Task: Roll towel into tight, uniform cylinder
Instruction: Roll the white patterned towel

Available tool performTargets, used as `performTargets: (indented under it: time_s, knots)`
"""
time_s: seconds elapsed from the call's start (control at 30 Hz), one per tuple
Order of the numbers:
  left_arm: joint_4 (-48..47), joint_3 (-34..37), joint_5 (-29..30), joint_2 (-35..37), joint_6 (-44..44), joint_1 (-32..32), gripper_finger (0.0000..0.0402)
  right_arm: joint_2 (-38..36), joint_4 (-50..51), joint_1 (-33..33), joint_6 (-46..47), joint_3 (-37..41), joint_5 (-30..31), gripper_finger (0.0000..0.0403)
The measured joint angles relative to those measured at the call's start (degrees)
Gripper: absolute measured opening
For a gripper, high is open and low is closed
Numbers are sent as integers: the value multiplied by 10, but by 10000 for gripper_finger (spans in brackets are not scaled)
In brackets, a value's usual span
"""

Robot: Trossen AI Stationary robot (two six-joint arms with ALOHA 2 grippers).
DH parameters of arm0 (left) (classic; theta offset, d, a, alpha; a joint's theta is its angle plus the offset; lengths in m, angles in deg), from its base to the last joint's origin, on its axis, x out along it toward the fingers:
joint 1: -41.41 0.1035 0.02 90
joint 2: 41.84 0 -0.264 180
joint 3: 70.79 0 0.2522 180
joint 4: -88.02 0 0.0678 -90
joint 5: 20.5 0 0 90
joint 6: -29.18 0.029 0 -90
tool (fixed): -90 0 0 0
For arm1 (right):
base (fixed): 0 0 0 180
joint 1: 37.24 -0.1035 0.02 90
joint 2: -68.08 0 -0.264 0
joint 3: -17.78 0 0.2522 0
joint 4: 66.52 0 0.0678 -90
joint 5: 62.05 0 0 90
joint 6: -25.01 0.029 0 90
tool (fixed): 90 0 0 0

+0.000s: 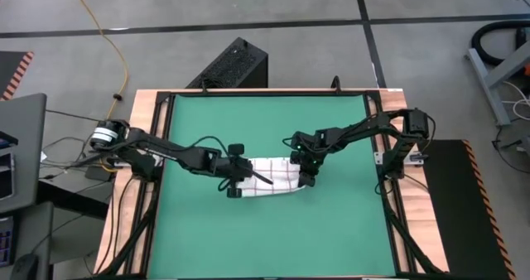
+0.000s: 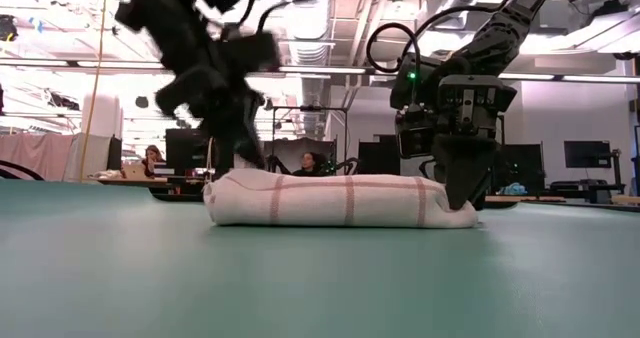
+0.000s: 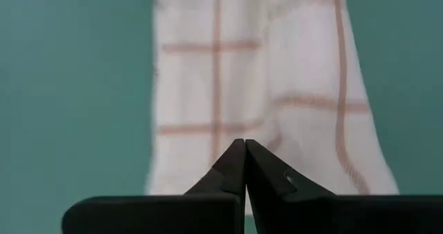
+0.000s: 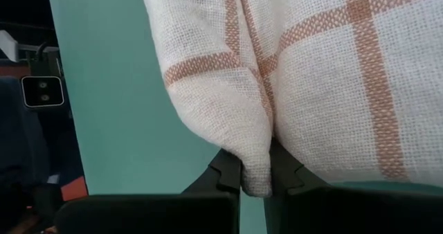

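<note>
Right gripper [image 4: 253,182]: we see it pinching a fold at the towel's [image 1: 272,179] end.
Left gripper [image 3: 245,166]: fingers pressed together, holding nothing, above the towel's other end.
Towel: we find it folded flat, lying mid-mat on the green mat [image 1: 265,238].

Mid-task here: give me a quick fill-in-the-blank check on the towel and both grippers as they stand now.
1. The towel lies on the ____ mat.
2. The right gripper pinches a fold of the ____ between its fingers.
3. The left gripper has its fingers ____, holding nothing.
4. The towel's lines are red-brown on ____ cloth.

Missing words: green; towel; shut; white
</note>
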Motion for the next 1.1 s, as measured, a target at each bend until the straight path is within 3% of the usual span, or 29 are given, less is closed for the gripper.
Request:
performTargets:
  time_s: [0.17, 0.6, 0.8, 1.0, 1.1]
  knots:
    - [91, 55, -42, 0, -16, 6, 0, 0, 0, -2, 0, 0, 0, 37]
    - [79, 88, -102, 0, -80, 0, 0, 1, -3, 19, 15, 1, -43, 37]
    - [75, 88, -163, 0, -114, 3, 0, 2, -33, 35, 38, 1, -80, 37]
    - [79, 88, -162, 0, -130, 2, 0, 2, -59, 55, 70, -4, -101, 37]
    - [79, 89, -162, 0, -130, 2, 0, 2, -60, 69, 89, -5, -140, 37]
